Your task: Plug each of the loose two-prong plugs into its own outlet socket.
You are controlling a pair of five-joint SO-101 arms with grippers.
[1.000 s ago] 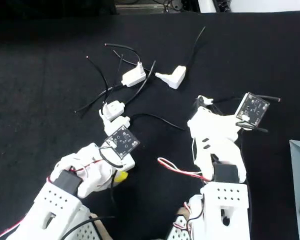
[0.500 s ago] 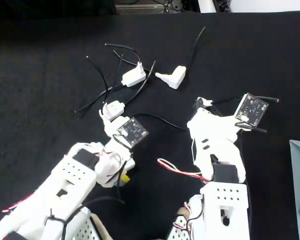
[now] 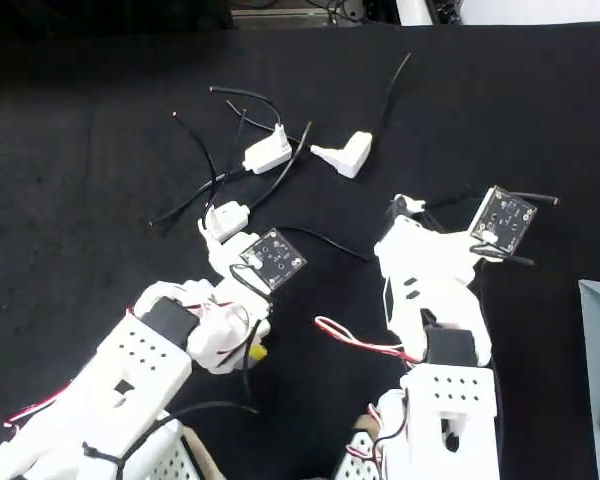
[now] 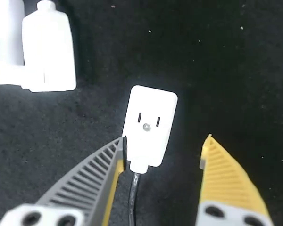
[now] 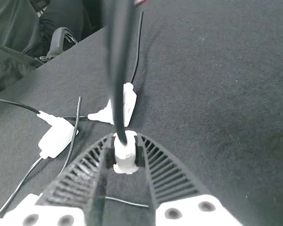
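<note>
Black felt-like cloth (image 3: 540, 120) covered the whole table. It looked soft and grippy, so I judged light parts would not skate on it, though thin cords might snag. A pale grey-blue container (image 3: 598, 330) stood at one edge.

My left gripper (image 4: 165, 139) hung with jaws spread around the white moulded outlet socket (image 4: 149, 123), which lay face up on the cloth. The grey finger touched its cord end and the yellow one stood apart. I judged that socket light, rigid and slick-sided, best taken across its flat flanks and clear of the slotted face.

My right gripper (image 5: 125, 139) was pressed tight on a small white plug body (image 5: 125, 157). Its black cord (image 5: 117, 56) rose stiffly and seemed likely to twist the plug. Beyond lay two joined white plug-and-socket pairs, both with cords trailing from each end.
</note>
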